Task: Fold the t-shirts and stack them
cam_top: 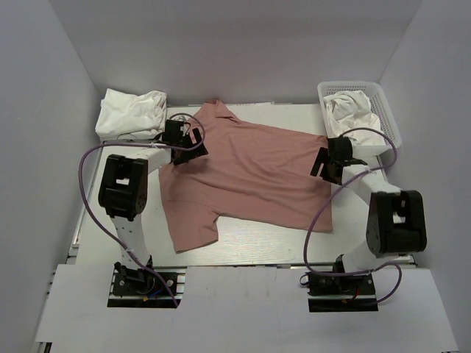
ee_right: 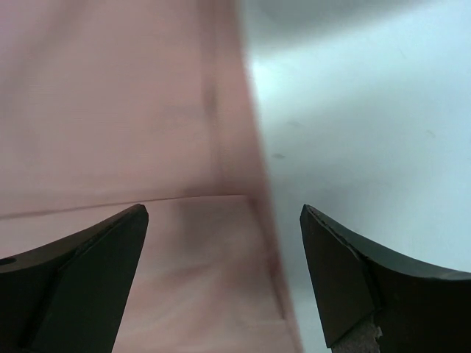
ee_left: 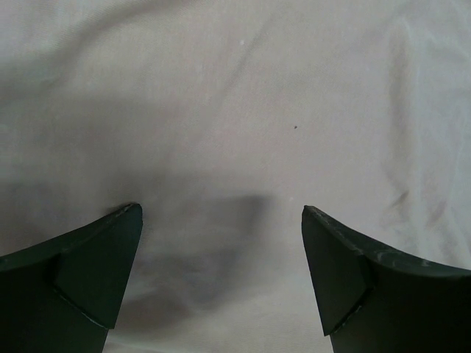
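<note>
A white basket (cam_top: 391,118) at the far right holds a crumpled white t-shirt (cam_top: 350,107). A white heap (cam_top: 132,114) lies far left. The pink t-shirt (cam_top: 250,173) lies spread across the middle of the desk (cam_top: 257,239). The left end effector (ee_left: 221,220) hangs over the shirt's far-left part and the right end effector (ee_right: 224,217) over its right edge, both with jaws apart and holding nothing.

The left gripper (cam_top: 190,145) and right gripper (cam_top: 324,165) each mask an edge of the pink t-shirt (cam_top: 250,176) from above, its cloth blurred and cropped in the right wrist view.

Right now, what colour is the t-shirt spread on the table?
Dusty pink t-shirt, clearest from the top camera.
</note>
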Available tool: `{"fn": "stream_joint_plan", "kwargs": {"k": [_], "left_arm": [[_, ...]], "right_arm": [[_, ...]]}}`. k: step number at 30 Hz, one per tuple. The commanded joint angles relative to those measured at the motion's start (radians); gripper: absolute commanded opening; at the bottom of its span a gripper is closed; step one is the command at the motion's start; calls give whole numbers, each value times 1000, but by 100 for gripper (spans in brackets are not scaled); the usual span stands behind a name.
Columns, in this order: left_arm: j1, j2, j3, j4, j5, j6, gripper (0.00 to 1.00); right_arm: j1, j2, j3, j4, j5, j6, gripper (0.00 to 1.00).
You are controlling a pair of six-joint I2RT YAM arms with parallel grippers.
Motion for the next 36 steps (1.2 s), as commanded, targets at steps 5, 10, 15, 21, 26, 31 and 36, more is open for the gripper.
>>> {"fn": "stream_joint_plan", "kwargs": {"k": [5,10,15,21,26,31,36], "left_arm": [[4,-55,-55,-77,-88,8,100],[13,-74,-95,-138,-190,-41,100],[47,-101,-144,-182,-279,-93,100],[79,-131,-166,-192,-288,-93,100],[99,-131,-175,-192,-288,-93,100],[108,-140,-184,-192,-279,-93,100],[118,-140,-184,-182,-260,-93,100]], "right_arm": [[53,-103,38,165,-340,-126,90],[84,57,164,151,-418,-118,90],[102,233,296,81,-354,-117,90],[87,351,359,18,-180,-130,90],[68,413,420,-86,11,-92,90],[44,399,417,-142,99,-14,90],[25,361,391,-174,145,53,90]]}}
